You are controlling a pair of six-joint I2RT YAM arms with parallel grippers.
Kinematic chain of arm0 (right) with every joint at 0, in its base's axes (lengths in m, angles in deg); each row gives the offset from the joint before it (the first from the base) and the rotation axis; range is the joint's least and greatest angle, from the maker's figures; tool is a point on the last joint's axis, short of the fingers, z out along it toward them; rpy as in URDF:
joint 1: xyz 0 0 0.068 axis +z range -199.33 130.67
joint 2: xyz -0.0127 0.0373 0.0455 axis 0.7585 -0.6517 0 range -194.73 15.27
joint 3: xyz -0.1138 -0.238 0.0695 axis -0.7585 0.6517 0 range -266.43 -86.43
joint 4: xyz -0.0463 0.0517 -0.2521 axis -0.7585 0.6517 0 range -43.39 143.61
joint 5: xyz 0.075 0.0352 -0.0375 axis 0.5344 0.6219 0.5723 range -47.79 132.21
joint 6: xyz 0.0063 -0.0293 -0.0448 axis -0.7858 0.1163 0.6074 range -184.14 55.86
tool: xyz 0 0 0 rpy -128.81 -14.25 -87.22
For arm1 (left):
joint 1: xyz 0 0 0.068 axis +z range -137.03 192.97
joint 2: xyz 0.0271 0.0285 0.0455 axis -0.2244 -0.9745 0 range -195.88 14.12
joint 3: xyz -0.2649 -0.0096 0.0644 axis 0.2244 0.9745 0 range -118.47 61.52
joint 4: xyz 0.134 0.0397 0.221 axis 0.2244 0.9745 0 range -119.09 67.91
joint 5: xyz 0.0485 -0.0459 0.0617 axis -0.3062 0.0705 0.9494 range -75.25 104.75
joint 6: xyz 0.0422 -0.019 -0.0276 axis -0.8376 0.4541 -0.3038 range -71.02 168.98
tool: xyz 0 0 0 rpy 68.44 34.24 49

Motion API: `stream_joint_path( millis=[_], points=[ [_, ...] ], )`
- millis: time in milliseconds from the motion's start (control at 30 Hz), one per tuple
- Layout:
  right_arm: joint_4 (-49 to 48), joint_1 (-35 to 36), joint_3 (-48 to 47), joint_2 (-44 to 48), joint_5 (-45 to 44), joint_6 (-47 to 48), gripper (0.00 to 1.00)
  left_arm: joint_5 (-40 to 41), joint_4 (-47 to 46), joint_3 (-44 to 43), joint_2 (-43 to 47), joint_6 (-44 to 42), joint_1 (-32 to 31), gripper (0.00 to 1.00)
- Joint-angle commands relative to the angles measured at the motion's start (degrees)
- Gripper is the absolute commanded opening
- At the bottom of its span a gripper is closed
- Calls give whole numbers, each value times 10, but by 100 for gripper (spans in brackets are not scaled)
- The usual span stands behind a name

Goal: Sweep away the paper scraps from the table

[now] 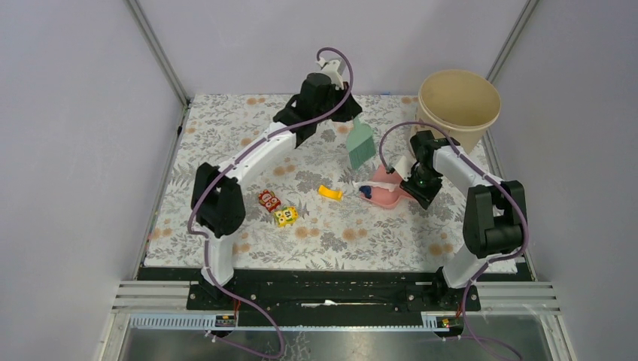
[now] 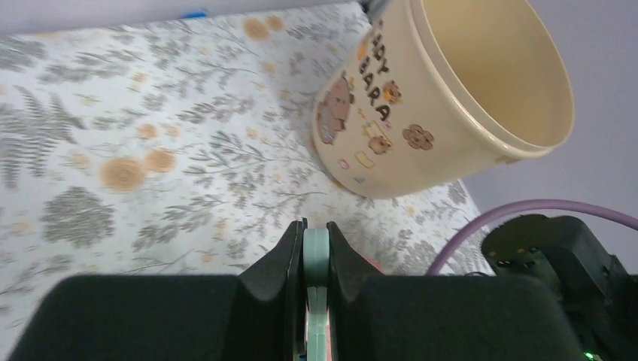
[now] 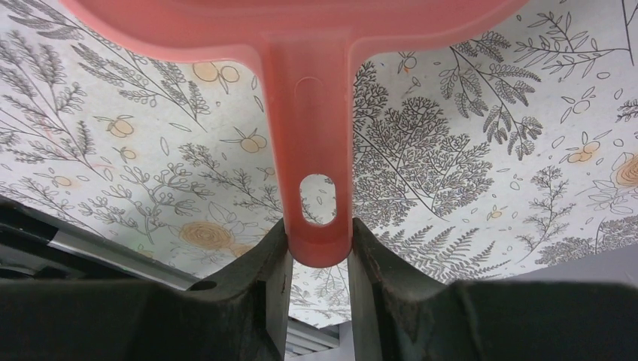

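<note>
Here, my left pincer point(image 2: 315, 239) is clamping the teal brush point(image 2: 316, 256) near the table point(image 1: 226, 150) far edge, by a bucket point(image 2: 451, 83) lettered "ARA"; my right pincer point(image 3: 320, 241) is clamping the dustpan point(image 3: 312, 113) handle.

My left arm point(image 1: 256, 150) stretches far forward, elbow raised and wrist tipped down. The left gripper point(image 2: 316, 235) is clamped on a thin teal brush handle point(image 2: 316, 263). My right arm point(image 1: 463, 169) folds back at the elbow, and the right gripper point(image 3: 320, 252) pinches the end of the pink dustpan handle point(image 3: 312, 150).
</note>
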Motion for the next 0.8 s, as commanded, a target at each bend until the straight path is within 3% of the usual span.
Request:
stream_joint_path(
  millis=[0,300,767],
  points=[
    [-22,0,11,44,42,-6,0,110,15,35,76,-58,3,0],
    [-46,0,11,60,66,-25,0,197,42,96,95,-132,3,0],
    [-33,0,2,72,62,-47,0,-5,24,30,7,-40,-17,0]
  ],
)
